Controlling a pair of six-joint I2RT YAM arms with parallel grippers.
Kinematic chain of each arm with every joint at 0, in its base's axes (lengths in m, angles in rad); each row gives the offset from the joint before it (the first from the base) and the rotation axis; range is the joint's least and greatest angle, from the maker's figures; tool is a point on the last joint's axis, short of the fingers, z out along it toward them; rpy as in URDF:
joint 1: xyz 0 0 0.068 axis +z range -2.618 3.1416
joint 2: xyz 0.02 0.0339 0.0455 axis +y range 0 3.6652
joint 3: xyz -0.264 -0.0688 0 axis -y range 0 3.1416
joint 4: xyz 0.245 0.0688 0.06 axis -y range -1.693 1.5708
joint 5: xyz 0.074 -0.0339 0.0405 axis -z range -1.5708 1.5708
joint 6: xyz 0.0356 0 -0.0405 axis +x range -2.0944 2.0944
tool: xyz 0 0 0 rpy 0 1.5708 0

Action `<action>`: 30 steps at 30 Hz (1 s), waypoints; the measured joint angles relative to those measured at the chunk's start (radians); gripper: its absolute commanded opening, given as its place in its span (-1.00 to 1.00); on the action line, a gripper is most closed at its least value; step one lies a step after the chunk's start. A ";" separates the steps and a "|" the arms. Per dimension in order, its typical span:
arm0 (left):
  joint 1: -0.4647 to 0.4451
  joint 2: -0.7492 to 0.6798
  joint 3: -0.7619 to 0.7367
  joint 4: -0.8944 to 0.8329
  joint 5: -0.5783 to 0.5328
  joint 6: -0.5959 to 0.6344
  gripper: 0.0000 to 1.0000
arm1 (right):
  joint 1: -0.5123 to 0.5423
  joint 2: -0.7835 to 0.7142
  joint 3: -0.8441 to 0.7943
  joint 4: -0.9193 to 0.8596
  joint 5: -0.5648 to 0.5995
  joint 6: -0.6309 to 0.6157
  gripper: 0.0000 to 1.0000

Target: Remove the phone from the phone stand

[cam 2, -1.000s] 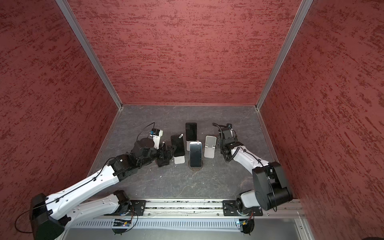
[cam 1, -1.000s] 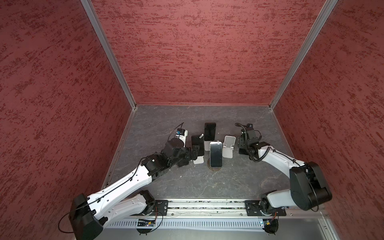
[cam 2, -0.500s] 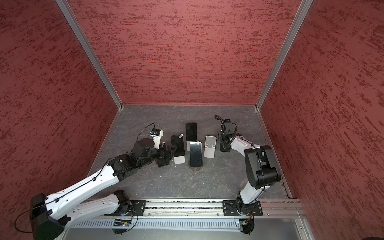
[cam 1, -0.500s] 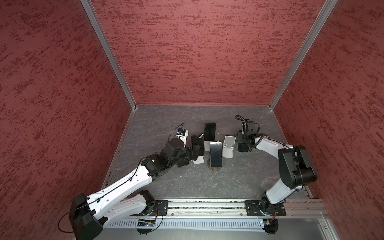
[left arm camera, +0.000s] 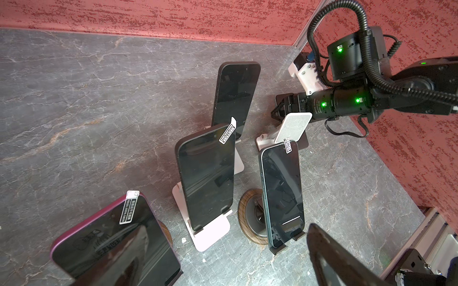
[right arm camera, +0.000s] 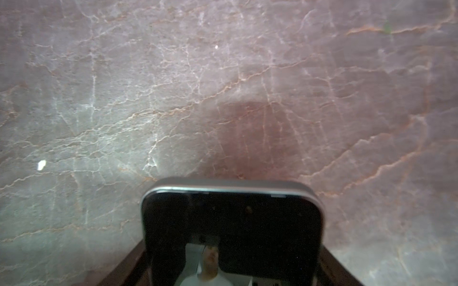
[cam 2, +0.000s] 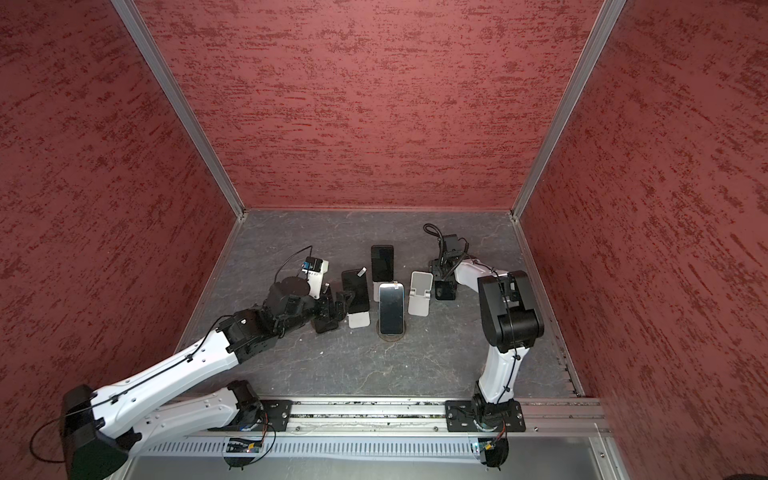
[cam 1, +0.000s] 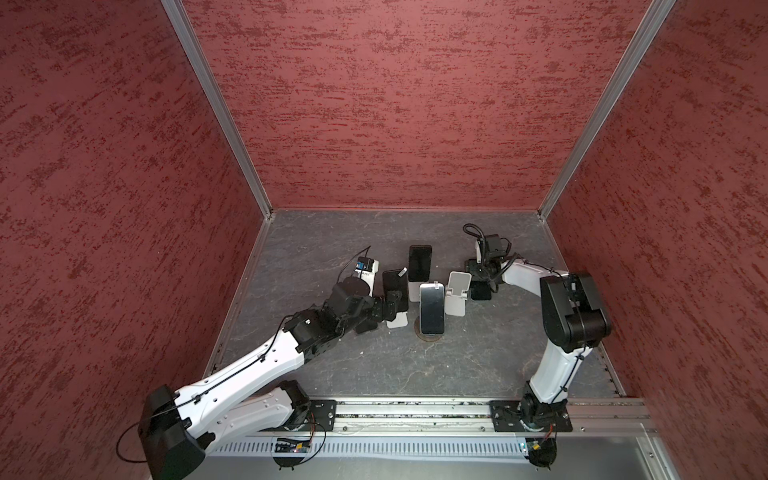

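On the grey veined table (cam 1: pixel 374 374), boxed in by red textured walls (cam 1: pixel 395 104), the right tool (cam 1: pixel 480 276) reaches in from the right side. It pinches a silver-edged phone (cam 1: pixel 481 291) by its two long sides. In the right wrist view its dark fingers (right arm camera: pixel 334 272) show on either side of the black glass. This phone is off its support and sits low at the table, just right of the empty white phone stand (cam 1: pixel 457 293). Whether it touches the table cannot be told. Left of the empty stand, a teal-edged phone (cam 1: pixel 432 307) leans on a holder with a round wooden base (left arm camera: pixel 246 213), close to the middle of the table. Further left, a black phone (cam 1: pixel 395 284) rests on a pale pink stand (left arm camera: pixel 213 235). Behind these two, on the far side, a second black phone (cam 1: pixel 419 262) stands almost upright on a white holder. Furthest left, a purple-edged phone (left arm camera: pixel 111 247) leans on its own holder. The left tool (cam 2: pixel 338 307) hangs well above the table right beside it and just left of the pink stand, its jaws spread wide and gripping nothing. One of its fingers (left arm camera: pixel 334 260) shows in the left wrist view, near the lower end of the teal-edged phone. Small white stickers sit at the upper ends of the teal-edged, purple-edged and nearer black phones.
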 measured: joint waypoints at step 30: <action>-0.069 0.011 0.000 0.005 -0.082 0.000 0.99 | -0.011 0.139 0.182 -0.107 -0.010 -0.004 0.07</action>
